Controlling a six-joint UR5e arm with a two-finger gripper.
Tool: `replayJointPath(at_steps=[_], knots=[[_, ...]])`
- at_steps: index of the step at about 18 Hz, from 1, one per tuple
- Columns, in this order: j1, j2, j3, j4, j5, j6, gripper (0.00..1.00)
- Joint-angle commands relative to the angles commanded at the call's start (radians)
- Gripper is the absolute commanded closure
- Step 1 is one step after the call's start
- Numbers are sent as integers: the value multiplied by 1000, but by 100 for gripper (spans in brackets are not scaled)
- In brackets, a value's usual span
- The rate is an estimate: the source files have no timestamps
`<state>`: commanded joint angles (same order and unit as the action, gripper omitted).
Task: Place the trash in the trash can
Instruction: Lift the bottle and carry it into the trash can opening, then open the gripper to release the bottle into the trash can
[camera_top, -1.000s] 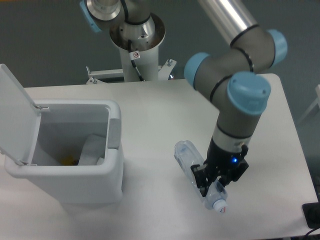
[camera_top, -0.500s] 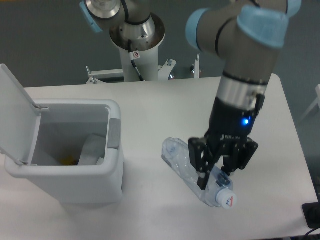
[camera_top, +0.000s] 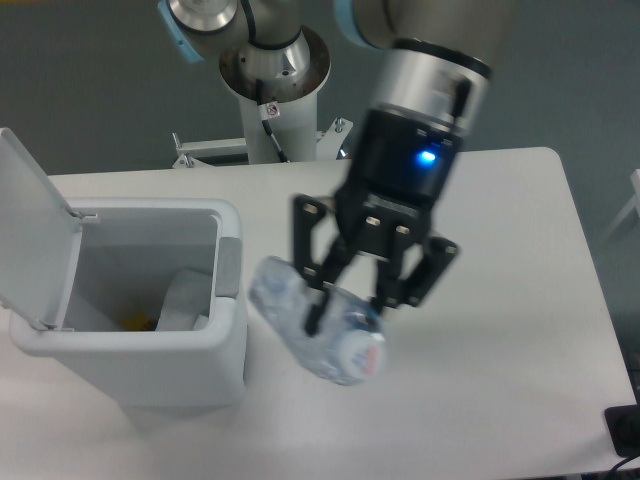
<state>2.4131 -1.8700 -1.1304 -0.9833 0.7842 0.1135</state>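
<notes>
My gripper (camera_top: 345, 305) is shut on the trash, a crushed clear plastic bottle (camera_top: 310, 320) with a white cap, and holds it in the air above the table. The bottle hangs tilted, its cap end toward the camera and its base pointing left toward the trash can (camera_top: 135, 330). The trash can is a white bin at the left with its flip lid (camera_top: 30, 230) standing open. Inside it I see something white and a small yellow bit. The bottle's left end is close to the bin's right wall, just right of the rim.
The white table (camera_top: 500, 400) runs to the right and front edges. The arm's base column (camera_top: 270, 90) stands behind the table at the back. A dark object (camera_top: 625, 430) sits off the table's front right corner.
The gripper has lifted the bottle off the table and carried it up and left toward the trash can. The bin and its lid have not moved.
</notes>
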Motion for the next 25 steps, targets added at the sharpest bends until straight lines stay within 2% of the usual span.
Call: replayJointPath(at_steps=[3, 8, 12, 14, 15, 18, 19, 20, 21, 25], knots=[[-23, 21, -73, 9, -29, 12, 61], [-43, 22, -100, 29, -28, 26, 61], [-71, 57, -216, 98, -20, 125, 59], [-84, 61, -245, 101, -19, 176, 57], [-92, 58, -253, 103, -17, 199, 50], [-95, 57, -282, 104, -5, 231, 43], [-106, 58, -290, 104, -2, 250, 35], [-111, 58, -298, 104, 4, 273, 17], [-111, 60, -302, 104, 13, 294, 11], [-112, 63, -304, 103, 21, 307, 1]])
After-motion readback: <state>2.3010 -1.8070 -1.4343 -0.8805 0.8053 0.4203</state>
